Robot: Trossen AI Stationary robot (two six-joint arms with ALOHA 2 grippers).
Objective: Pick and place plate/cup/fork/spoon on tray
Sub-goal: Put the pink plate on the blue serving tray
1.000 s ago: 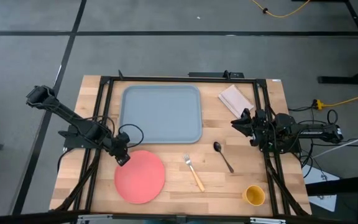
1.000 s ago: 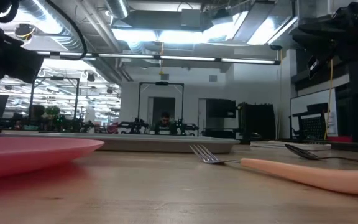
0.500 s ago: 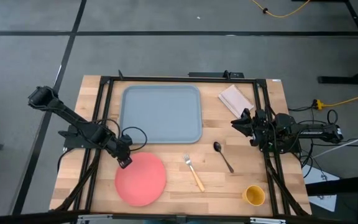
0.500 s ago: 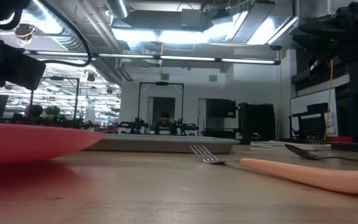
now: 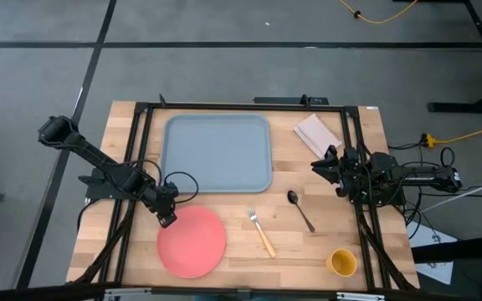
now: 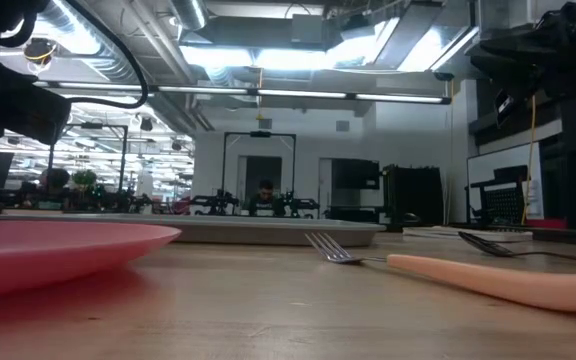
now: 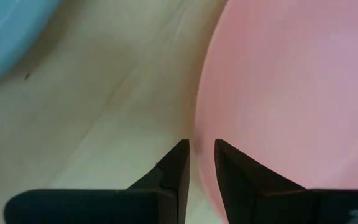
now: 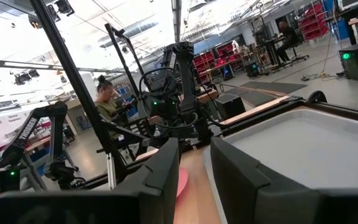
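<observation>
Plate, fork, spoon lie before the tray.

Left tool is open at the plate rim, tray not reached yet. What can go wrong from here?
1. The left tool would grip the plate only at its thin rim; the hold may slip and drop it.
2. The plate has to clear the tray's raised rim; carried too low, it may catch there.
3. The fork lies close beside the plate; a sliding plate might knock it.

The right tool waits by the table's right edge.

Plate left; fork right; tray behind.
</observation>
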